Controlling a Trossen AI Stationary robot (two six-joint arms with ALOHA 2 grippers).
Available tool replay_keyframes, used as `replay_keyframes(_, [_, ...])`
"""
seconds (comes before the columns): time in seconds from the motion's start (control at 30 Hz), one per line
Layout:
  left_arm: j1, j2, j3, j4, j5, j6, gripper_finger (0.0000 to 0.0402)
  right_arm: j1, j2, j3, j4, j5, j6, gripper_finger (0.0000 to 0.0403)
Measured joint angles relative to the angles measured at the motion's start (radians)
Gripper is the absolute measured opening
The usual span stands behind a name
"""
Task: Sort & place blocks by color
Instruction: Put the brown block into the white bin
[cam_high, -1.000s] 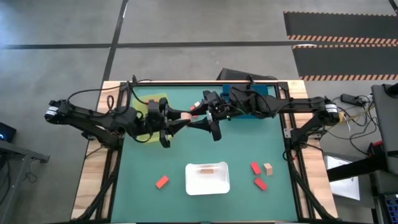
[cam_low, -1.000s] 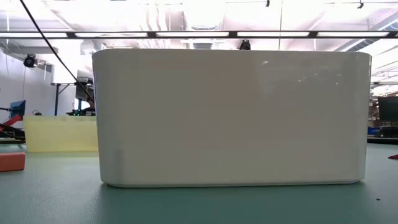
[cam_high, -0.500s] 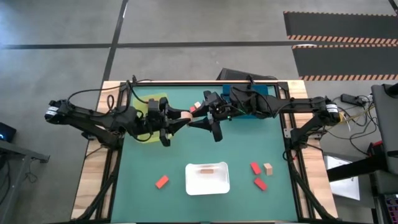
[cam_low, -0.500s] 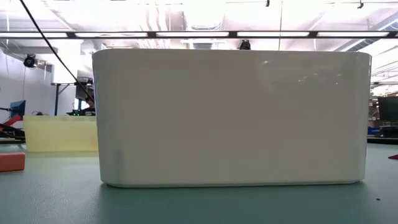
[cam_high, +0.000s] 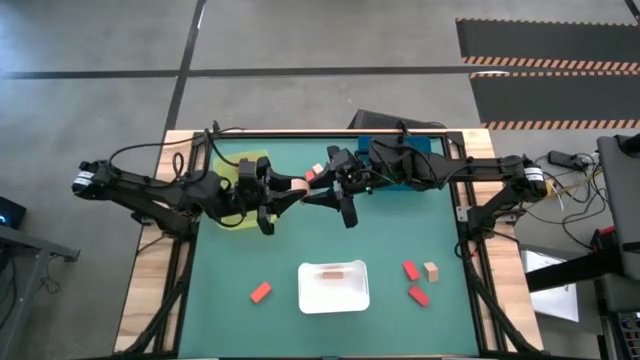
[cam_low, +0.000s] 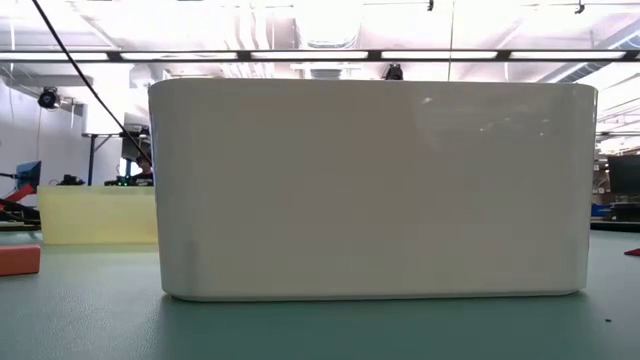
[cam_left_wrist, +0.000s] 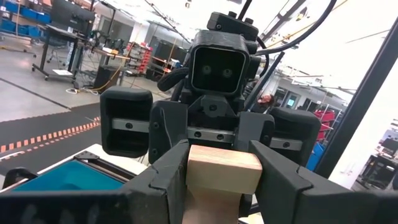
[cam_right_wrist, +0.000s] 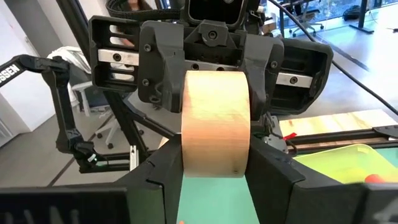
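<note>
Handover, by the look of it: the two arms meet nose to nose over the far middle of the table, and one tan block (cam_high: 300, 185) sits between them. From the left wrist camera the left gripper (cam_left_wrist: 214, 171) has its fingers pressed flat against two sides of the block (cam_left_wrist: 224, 169), with the right arm's wrist camera staring straight back just behind it. From the right wrist camera the right gripper (cam_right_wrist: 215, 155) is clamped on the same block (cam_right_wrist: 216, 122), its fingers hard against two faces. So both grippers seem closed on the one piece, held in the air above the mat, between the yellow-green tray (cam_high: 245, 160) and the blue tray (cam_high: 378, 148). The block is bare wood: stiff, light, with flat faces and a dry grain that should not slip much under the pads. It will not crush, so a firm squeeze across two opposite flat sides is the right hold, and I would judge that one gripper has to let go cleanly before the other pulls away, or the piece may twist. Most of the other blocks lie near the front: an orange-red block (cam_high: 260, 292) left of the white tray (cam_high: 334, 300), a tan one (cam_high: 334, 273) inside that tray, and two red ones (cam_high: 411, 269) (cam_high: 419, 295) with another tan one (cam_high: 431, 270) to its right.
</note>
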Motion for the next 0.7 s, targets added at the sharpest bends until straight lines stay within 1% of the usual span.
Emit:
replay_keyframes(0.07, [0.000, 0.000, 0.000, 0.000, 0.000, 0.002, 0.0131, 0.000, 0.000, 0.000, 0.000, 0.000, -0.006, 0.0126])
replay_keyframes(0.2, [0.000, 0.000, 0.000, -0.001, 0.000, 0.006, 0.0131, 0.000, 0.000, 0.000, 0.000, 0.000, -0.009, 0.0125])
replay_keyframes(0.3, [0.000, 0.000, 0.000, -0.011, 0.001, -0.006, 0.0141, 0.000, 0.000, 0.000, -0.013, 0.000, -0.006, 0.0125])
replay_keyframes(0.5, [0.000, 0.001, 0.000, -0.028, 0.011, -0.008, 0.0200, -0.002, -0.006, 0.001, -0.071, 0.000, 0.003, 0.0125])
replay_keyframes(0.6, [-0.001, -0.015, 0.000, -0.074, 0.012, -0.029, 0.0230, -0.004, -0.016, 0.001, -0.114, 0.001, 0.016, 0.0125])
replay_keyframes(0.7, [-0.002, -0.040, 0.000, -0.136, 0.013, -0.029, 0.0250, -0.006, -0.033, 0.001, -0.192, 0.003, 0.045, 0.0125])
